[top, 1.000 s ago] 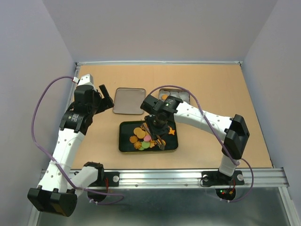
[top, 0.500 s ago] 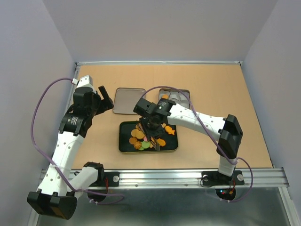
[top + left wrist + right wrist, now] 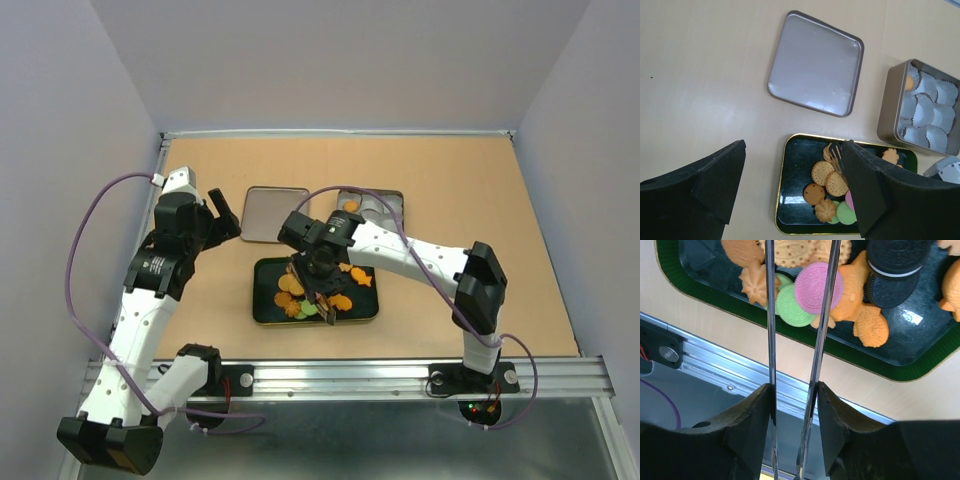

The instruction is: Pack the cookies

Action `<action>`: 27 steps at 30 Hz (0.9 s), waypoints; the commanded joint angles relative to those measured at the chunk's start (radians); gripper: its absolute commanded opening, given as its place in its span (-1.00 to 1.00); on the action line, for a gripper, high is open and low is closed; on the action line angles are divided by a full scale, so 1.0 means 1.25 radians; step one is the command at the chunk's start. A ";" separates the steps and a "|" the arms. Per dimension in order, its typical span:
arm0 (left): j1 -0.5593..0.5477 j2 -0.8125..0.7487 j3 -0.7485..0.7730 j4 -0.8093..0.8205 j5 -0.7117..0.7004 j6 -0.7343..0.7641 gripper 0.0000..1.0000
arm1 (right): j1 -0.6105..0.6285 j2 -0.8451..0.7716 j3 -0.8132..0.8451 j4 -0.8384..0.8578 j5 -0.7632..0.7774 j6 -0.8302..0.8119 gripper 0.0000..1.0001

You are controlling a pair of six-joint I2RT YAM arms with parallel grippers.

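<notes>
right hand clamped on thin metal tongs over the round pink ridged cookie, left hand spread open and empty, cookie's probably light and crumbly so I'd pinch its rim gently

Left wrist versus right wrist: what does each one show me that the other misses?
Only the left wrist: the loose lid and the tin lined with white paper cups. Only the right wrist: the right gripper clamped on the tongs, dark sandwich cookies, the metal rail. Both: the dark tray with its green cookie.
</notes>
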 commanded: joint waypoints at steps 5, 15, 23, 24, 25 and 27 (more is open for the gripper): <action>-0.007 -0.029 -0.016 0.025 -0.005 0.006 0.77 | 0.028 0.046 0.123 -0.037 0.005 0.002 -0.07; -0.011 -0.056 -0.035 0.024 -0.017 0.009 0.78 | 0.044 0.103 0.179 -0.102 0.020 0.005 -0.07; -0.018 -0.062 -0.037 0.020 -0.025 0.011 0.78 | 0.053 0.146 0.214 -0.136 0.032 0.001 -0.19; -0.022 -0.062 -0.036 0.019 -0.026 0.013 0.78 | 0.053 0.148 0.216 -0.136 0.034 0.003 -0.22; -0.022 -0.061 -0.035 0.018 -0.028 0.011 0.78 | 0.053 0.147 0.220 -0.139 0.042 0.005 -0.26; -0.028 -0.059 -0.032 0.014 -0.030 0.014 0.78 | 0.053 0.145 0.238 -0.144 0.051 0.008 -0.33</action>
